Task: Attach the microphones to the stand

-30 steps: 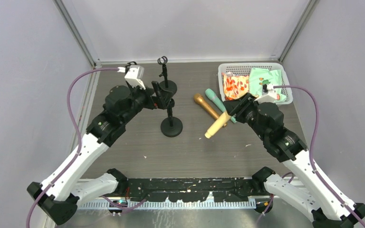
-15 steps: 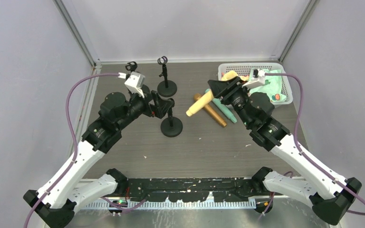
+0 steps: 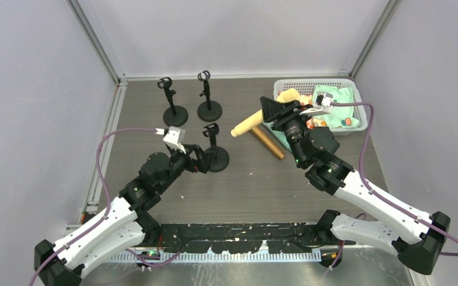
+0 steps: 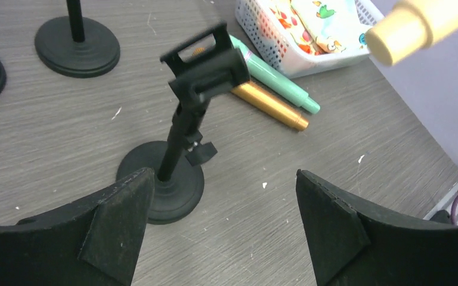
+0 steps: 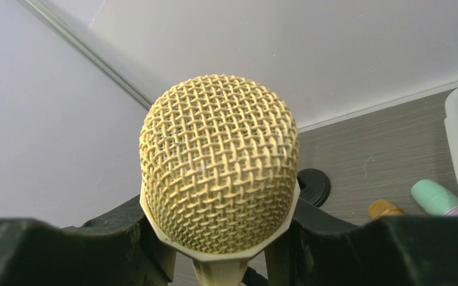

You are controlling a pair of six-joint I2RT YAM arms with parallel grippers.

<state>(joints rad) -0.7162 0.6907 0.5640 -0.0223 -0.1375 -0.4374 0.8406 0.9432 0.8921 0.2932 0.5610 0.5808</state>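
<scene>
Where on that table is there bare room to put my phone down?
The widest bare patch of table lies between the near stand and the black base rail. A smaller one sits between the right-hand back stand and the basket. Crowded: beside the basket, where the golden-brown microphone lies and the right end effector holds the cream-yellow microphone.

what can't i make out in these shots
- Top view: the right gripper hides most of the mint-green microphone.
- Right wrist view: the head of the cream-yellow microphone fills the middle of the frame; its handle is cut off below.
- Left wrist view: the frame's top-right corner cuts off all but that microphone's tail.
</scene>
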